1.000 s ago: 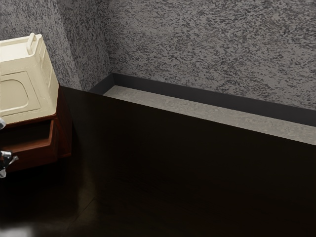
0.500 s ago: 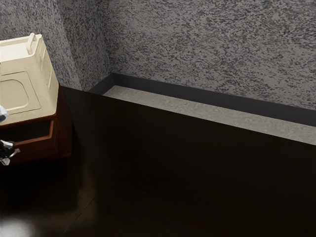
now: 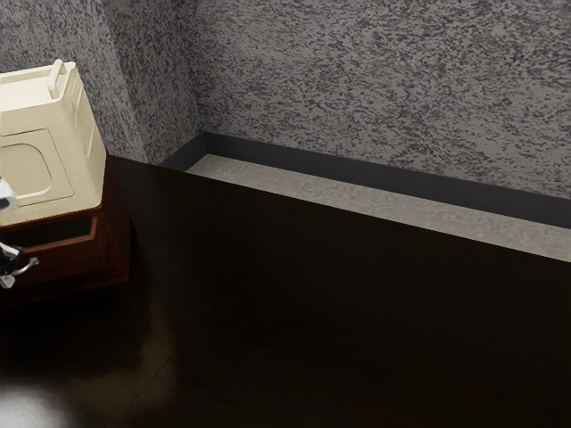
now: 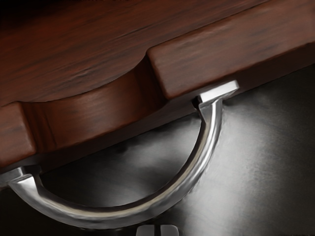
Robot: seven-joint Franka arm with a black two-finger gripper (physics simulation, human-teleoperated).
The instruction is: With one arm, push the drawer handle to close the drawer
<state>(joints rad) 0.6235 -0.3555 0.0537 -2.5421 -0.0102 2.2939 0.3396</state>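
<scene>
Drawer (image 3: 74,260), ajar beneath the cream box (image 3: 76,183); its curved metal handle (image 4: 211,137) lies near the pincer (image 4: 157,230), whose tips stand together. The handle is probably stiff but slippery; contact is best centred on its bow

Arm casing (image 3: 5,193) is white and rounded; gripper (image 3: 9,258) is black; fingertips (image 4: 169,230) are grey, blocky, round-cornered.
</scene>
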